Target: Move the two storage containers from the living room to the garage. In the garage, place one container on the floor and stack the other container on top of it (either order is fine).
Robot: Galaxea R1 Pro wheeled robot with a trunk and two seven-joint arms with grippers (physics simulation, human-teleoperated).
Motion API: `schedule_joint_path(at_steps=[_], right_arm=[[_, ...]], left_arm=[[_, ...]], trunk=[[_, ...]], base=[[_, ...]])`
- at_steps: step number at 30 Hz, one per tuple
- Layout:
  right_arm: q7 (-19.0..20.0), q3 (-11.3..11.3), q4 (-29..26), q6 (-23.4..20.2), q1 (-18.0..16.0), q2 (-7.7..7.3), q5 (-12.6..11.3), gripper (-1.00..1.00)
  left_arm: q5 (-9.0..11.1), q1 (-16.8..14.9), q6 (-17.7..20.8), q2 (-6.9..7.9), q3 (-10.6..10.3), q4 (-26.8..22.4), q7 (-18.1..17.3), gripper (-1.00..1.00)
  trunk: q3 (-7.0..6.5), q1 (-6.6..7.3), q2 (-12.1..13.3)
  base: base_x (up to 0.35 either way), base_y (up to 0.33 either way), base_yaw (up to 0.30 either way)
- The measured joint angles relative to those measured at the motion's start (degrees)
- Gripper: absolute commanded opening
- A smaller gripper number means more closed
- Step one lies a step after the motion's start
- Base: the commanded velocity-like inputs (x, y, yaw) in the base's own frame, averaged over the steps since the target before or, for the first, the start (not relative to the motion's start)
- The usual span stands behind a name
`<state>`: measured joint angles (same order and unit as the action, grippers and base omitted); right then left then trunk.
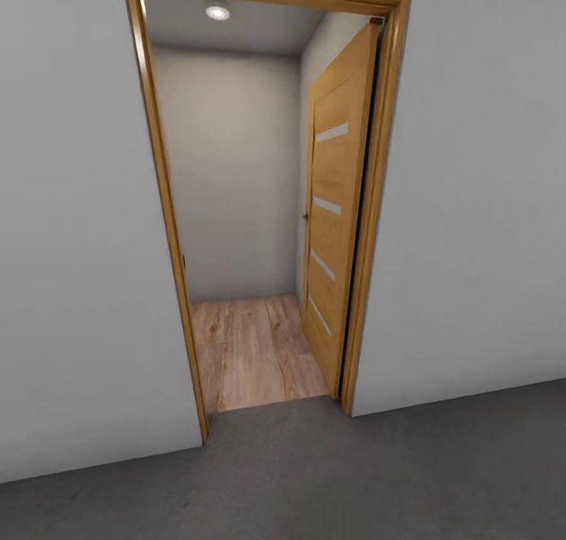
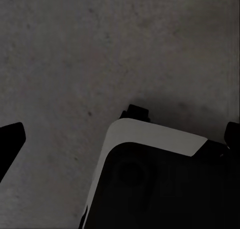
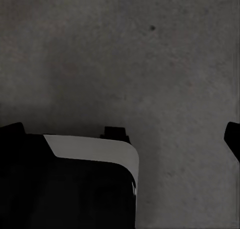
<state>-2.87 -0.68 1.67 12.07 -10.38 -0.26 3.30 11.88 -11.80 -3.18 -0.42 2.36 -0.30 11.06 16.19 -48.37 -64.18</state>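
Doorway [image 1: 259, 210] at 12 o'clock, door [image 1: 336, 210] open, wood floor [image 1: 251, 351] beyond concrete [image 1: 314, 477]; containers unseen, gripper states can't tell.

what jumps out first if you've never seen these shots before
The open wooden doorway with its golden-brown frame stands straight ahead in the white wall, and the slatted wooden door is swung inward at its right side. Beyond lies a light wood plank floor under a round ceiling light; on the near side, rough dark grey concrete floor.
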Motion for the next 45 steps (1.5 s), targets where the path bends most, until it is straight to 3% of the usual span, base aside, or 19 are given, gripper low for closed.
schedule_joint_path(at_steps=[32,45], right_arm=[[-0.46,0.03,0.0,0.02,0.0,0.21,-0.09,1.0],[0.11,0.11,0.0,0.17,-0.01,0.0,-0.28,1.0]], left_arm=[[0.0,-0.01,0.0,0.0,0.01,0.0,0.0,1.0],[0.01,0.02,0.0,0.0,0.03,-0.02,0.0,1.0]], trunk=[[0.0,0.0,0.0],[0.0,0.0,0.0]], base=[[0.318,-0.096,0.005],[0.318,-0.096,0.236]])
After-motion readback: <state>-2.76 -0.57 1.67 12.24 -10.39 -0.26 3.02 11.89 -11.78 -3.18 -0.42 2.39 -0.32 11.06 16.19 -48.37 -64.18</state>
